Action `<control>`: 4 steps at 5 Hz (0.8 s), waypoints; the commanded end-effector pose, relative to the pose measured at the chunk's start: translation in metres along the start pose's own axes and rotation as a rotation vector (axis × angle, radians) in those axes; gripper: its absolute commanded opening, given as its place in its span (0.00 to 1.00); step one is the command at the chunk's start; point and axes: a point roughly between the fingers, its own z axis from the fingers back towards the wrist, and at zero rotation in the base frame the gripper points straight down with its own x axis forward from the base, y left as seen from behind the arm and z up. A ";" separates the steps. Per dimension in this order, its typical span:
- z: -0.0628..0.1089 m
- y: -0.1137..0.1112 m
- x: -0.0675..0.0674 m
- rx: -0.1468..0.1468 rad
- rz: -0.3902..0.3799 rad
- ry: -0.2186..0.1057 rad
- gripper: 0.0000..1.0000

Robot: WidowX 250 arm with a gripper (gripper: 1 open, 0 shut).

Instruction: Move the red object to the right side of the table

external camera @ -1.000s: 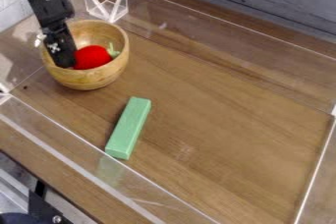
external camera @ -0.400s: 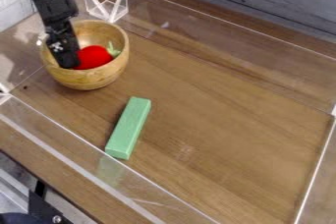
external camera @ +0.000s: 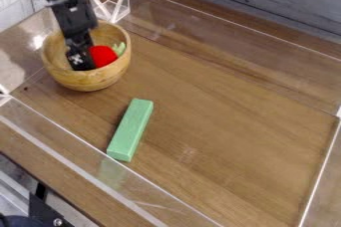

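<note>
The red object [external camera: 103, 53], a small bright-red toy fruit with a pale green end, lies inside a wooden bowl [external camera: 96, 80] at the far left of the table [external camera: 233, 92]. My gripper [external camera: 80, 58] points steeply down into the bowl. Its black fingers stand apart, open, over the left part of the red object and hide that side of it. Whether a finger touches the fruit cannot be told. Nothing is lifted.
A flat green rectangular block [external camera: 131, 128] lies on the wood in front of the bowl, toward the near edge. Low clear acrylic walls [external camera: 317, 176] run around the tabletop. Bare wood stretches from the middle to the right wall.
The gripper has shifted right within the bowl, further over the red fruit, and now covers more of it. Bowl and green block have not moved.
</note>
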 end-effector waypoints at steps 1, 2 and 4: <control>0.005 -0.003 0.007 0.043 0.060 -0.027 0.00; 0.002 -0.006 0.015 0.036 0.043 -0.024 0.00; 0.007 -0.022 0.033 0.033 0.055 -0.034 0.00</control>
